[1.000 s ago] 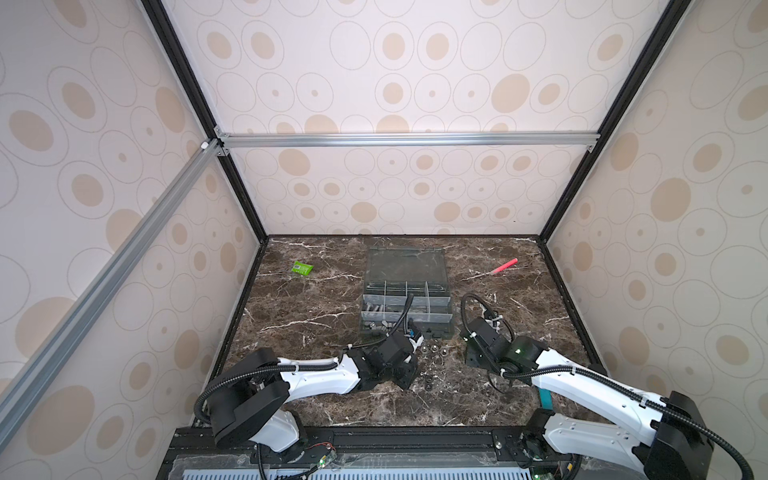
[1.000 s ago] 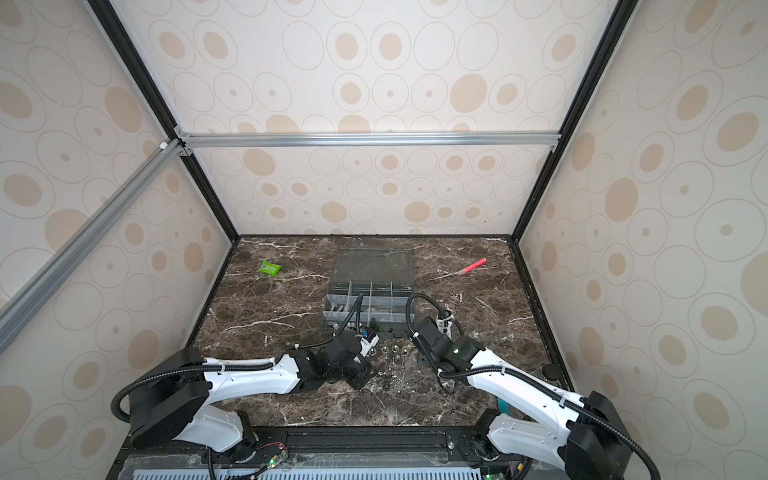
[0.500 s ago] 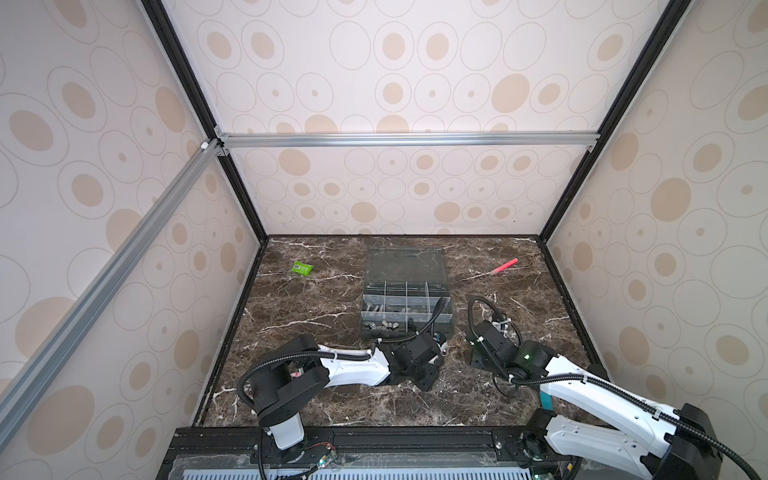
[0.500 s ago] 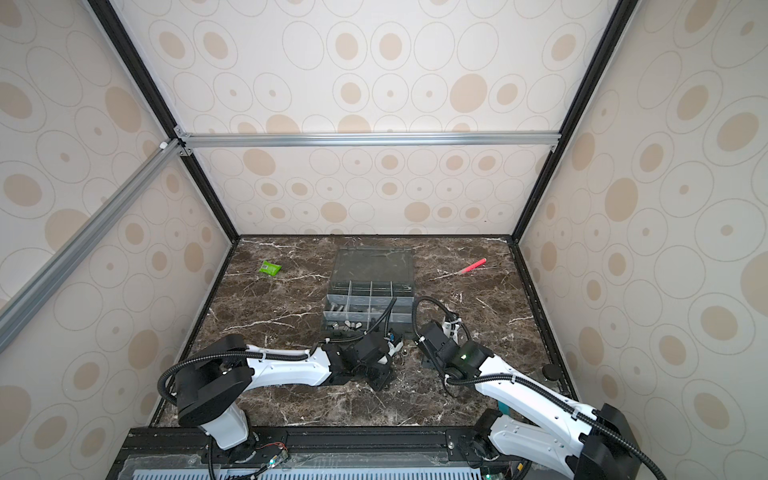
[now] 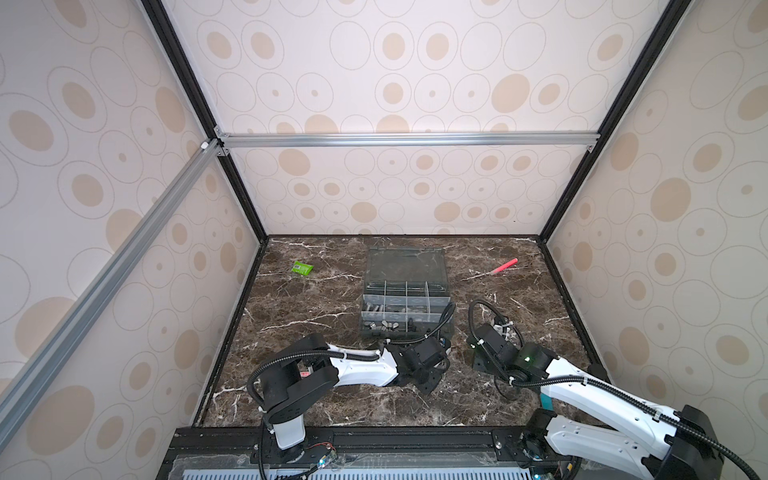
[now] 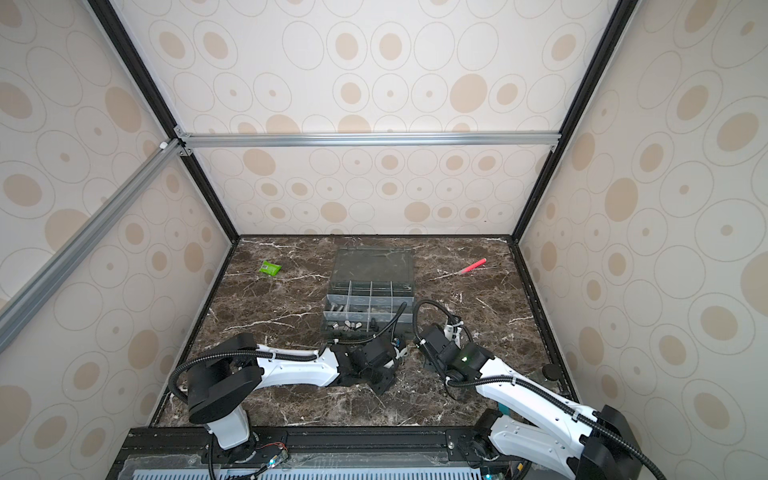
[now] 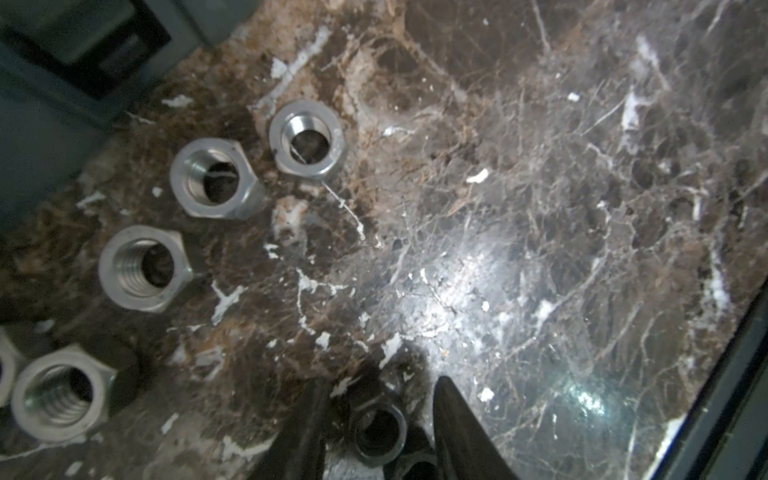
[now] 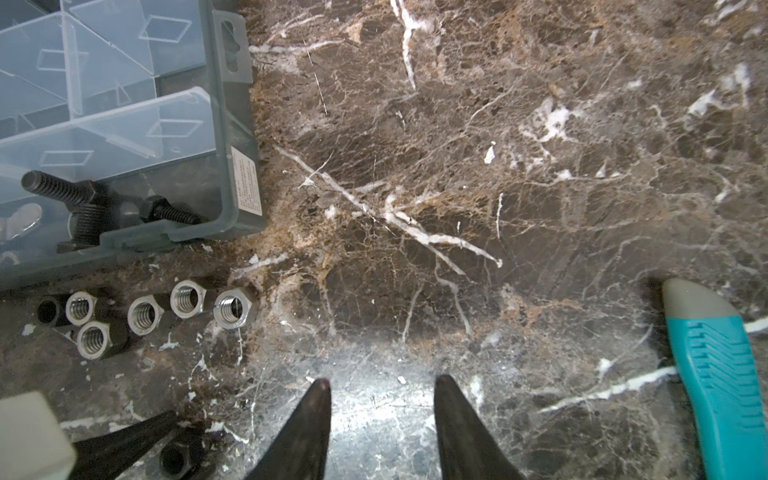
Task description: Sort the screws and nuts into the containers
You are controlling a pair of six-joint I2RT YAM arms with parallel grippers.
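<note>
Silver hex nuts (image 7: 183,178), threaded bores upward; black nut (image 7: 400,432) hexagonal, dull

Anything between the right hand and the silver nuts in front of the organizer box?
No, that stretch of marble tabletop is bare. The right wrist view shows it, from the open right hand to the nearest silver nut.

left arm (image 5: 361,371) stretched low toward the middle, left gripper (image 7: 380,384) pointing down, jaws partly apart; right arm (image 5: 590,380) bent low, right gripper (image 8: 380,380) jaws likewise parted.
</note>
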